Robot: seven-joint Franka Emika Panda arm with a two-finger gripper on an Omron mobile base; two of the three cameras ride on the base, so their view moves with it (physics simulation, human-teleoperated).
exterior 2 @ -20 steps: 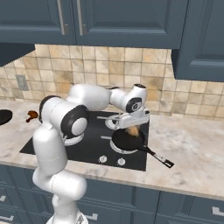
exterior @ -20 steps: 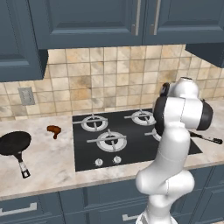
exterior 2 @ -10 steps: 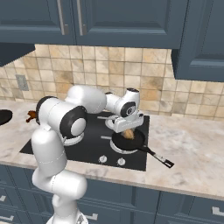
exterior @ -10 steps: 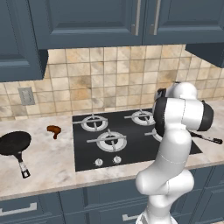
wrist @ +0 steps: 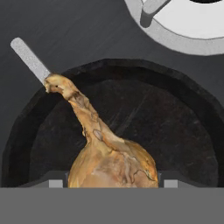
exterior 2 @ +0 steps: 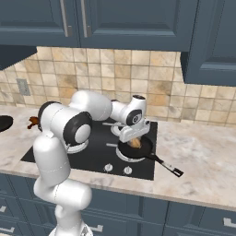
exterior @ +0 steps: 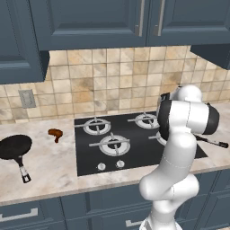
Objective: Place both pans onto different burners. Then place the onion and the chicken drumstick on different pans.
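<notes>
Hand view: you look straight down on the onion (wrist: 113, 162), its stem tip reaching toward 11 o'clock, inside a black pan (wrist: 192, 113); a silver burner ring (wrist: 183, 39) sits at 1 o'clock beyond the rim.
Gripper: in the right base view the gripper (exterior 2: 134, 138) hangs low over the pan on the cooktop. Its two finger tips (wrist: 55, 183) stand on either side of the bulb at the bottom edge of the hand view, apart by about its width; you cannot tell whether they press it.
Pan on cooktop: in the right base view this pan (exterior 2: 146, 150) sits on the front right burner, handle pointing to 4 o'clock over the counter. In the left base view the arm hides its bowl, and you see just its handle (exterior: 212, 142).
Second pan: the left base view gives you the other pan (exterior: 14, 148) on the counter (exterior: 49, 161) at 9 o'clock, well apart from the cooktop (exterior: 134, 139).
Chicken drumstick: the chicken drumstick (exterior: 55, 133) lies on the counter between that pan and the cooktop.
</notes>
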